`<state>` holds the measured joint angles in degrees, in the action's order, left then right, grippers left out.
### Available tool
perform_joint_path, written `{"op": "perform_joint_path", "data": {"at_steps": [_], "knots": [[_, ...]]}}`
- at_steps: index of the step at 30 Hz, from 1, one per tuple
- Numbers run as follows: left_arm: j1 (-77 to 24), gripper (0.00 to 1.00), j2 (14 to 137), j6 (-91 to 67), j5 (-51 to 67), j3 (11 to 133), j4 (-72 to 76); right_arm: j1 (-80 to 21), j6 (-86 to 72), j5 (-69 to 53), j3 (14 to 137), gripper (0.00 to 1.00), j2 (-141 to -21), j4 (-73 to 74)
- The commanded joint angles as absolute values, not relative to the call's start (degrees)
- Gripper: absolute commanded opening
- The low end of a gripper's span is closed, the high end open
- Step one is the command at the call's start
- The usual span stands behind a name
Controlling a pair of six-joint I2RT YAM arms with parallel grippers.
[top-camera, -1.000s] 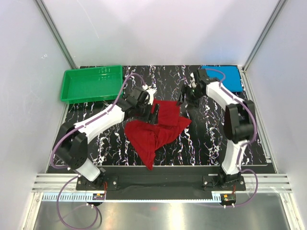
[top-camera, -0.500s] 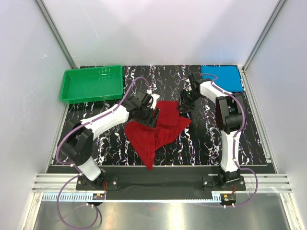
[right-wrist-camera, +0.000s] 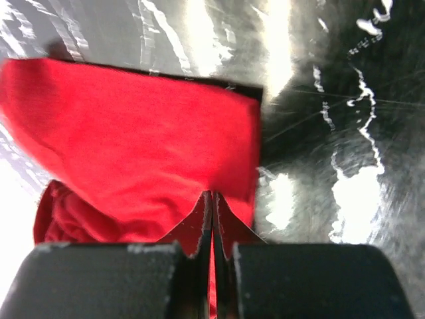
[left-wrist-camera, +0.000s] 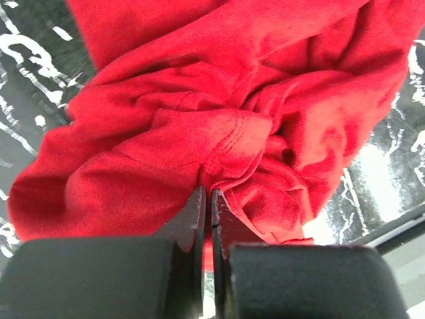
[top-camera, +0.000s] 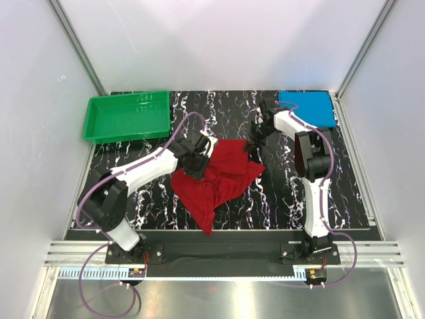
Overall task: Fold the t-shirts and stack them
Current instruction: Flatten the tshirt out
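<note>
Red t-shirt, crumpled — left end effector, right end effector, each pinching it

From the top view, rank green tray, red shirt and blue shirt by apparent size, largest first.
1. red shirt and green tray: similar footprints, too close to rank; the shirt is crumpled and irregular.
2. blue shirt: clearly smallest.
</note>
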<state>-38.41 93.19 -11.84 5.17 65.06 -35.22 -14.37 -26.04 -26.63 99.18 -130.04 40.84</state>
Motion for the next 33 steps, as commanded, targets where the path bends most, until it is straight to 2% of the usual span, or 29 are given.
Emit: {"op": "perform_joint_path", "data": {"at_steps": [1, 5, 10, 12, 15, 18, 19, 22, 24, 26, 27, 28, 29, 31, 33], "knots": [[-38.4, 0.0, 88.2, -10.0, -2.1, 69.3, -37.7, -14.9, -26.9, -26.0, 107.5, 0.0, -126.6, 43.8], [-35.8, 0.0, 81.8, -8.8, -6.1, 74.5, -40.7, -14.9, -26.1, -22.7, 115.8, 0.0, -121.3, 50.4], [-29.7, 0.0, 72.1, -7.7, -5.6, 81.4, -41.6, -14.2, -26.0, -17.7, 129.8, 0.0, -114.5, 56.2], [-28.7, 0.0, 68.9, -7.5, -4.1, 83.9, -41.5, -13.9, -26.0, -17.5, 131.5, 0.0, -111.6, 57.2], [-28.3, 0.0, 64.8, -8.8, -3.1, 85.8, -42.5, -13.9, -26.1, -20.2, 126.6, 0.02, -107.0, 55.6], [-28.3, 0.0, 57.6, -14.2, -1.1, 84.2, -42.7, -13.9, -27.5, -22.8, 114.6, 0.16, -101.3, 51.3], [-28.4, 0.0, 55.1, -16.0, -2.2, 83.2, -43.4, -14.0, -28.9, -24.7, 107.0, 0.26, -99.7, 47.6], [-28.4, 0.0, 44.0, -25.4, -9.4, 76.2, -49.2, -15.2, -30.4, -27.5, 93.8, 0.38, -95.2, 41.8], [-28.3, 0.0, 35.7, -31.9, -12.8, 72.0, -53.4, -16.9, -30.1, -26.6, 89.6, 0.41, -94.5, 41.1], [-28.4, 0.33, 30.5, -36.0, -14.1, 64.7, -60.2, -18.2, -29.5, -26.0, 84.7, 0.42, -94.7, 39.9], [-28.3, 0.42, 26.5, -39.5, -14.9, 62.5, -62.6, -18.4, -29.4, -25.9, 82.2, 0.42, -95.3, 39.3], [-28.3, 0.44, 24.9, -40.5, -14.9, 60.9, -66.2, -18.5, -29.4, -25.8, 81.3, 0.43, -95.8, 38.8], [-28.4, 0.55, 23.7, -41.1, -14.4, 58.6, -67.1, -18.5, -29.2, -25.5, 80.7, 0.45, -96.3, 38.0], [-28.4, 0.66, 22.3, -42.4, -14.2, 57.7, -68.5, -18.7, -27.4, -23.9, 81.2, 0.5, -99.3, 38.4], [-28.4, 0.85, 23.5, -41.8, -15.2, 58.2, -68.9, -18.6, -24.7, -22.5, 84.8, 0.53, -104.2, 40.7]]}}
